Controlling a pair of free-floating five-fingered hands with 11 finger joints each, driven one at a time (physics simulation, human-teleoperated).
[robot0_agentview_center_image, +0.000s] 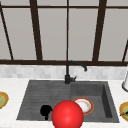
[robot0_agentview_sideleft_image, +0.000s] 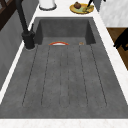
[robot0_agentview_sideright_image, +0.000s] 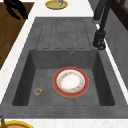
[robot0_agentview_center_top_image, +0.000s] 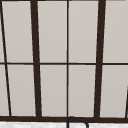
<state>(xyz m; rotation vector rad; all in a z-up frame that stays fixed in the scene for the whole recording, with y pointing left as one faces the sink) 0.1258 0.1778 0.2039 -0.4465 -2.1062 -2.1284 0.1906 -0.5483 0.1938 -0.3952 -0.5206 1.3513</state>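
My left hand (robot0_agentview_center_image: 46, 110) hovers at the sink's front edge, in front of the drainboard's (robot0_agentview_center_image: 42, 96) near corner. In the side views this hand (robot0_agentview_sideleft_image: 122, 39) (robot0_agentview_sideright_image: 15, 8) hangs just off the counter's front, above the wooden floor, with relaxed fingers drooping and nothing in them. A large red ball (robot0_agentview_center_image: 67, 114) sits low in the middle of the front view, to the right of that hand, and covers part of the plate. A red-rimmed white plate (robot0_agentview_sideright_image: 71, 82) lies flat in the basin (robot0_agentview_sideright_image: 45, 60). A black part of a hand (robot0_agentview_sideleft_image: 89, 3) shows over the far yellow plate (robot0_agentview_sideleft_image: 81, 8).
A black tap (robot0_agentview_center_image: 68, 72) stands behind the sink's middle. Yellow plates with food rest on the counter at the far left (robot0_agentview_center_image: 2, 99) and far right (robot0_agentview_center_image: 124, 110). A white canister (robot0_agentview_sideleft_image: 47, 3) stands by the right plate. A small drain (robot0_agentview_sideright_image: 38, 91) lies in the basin floor.
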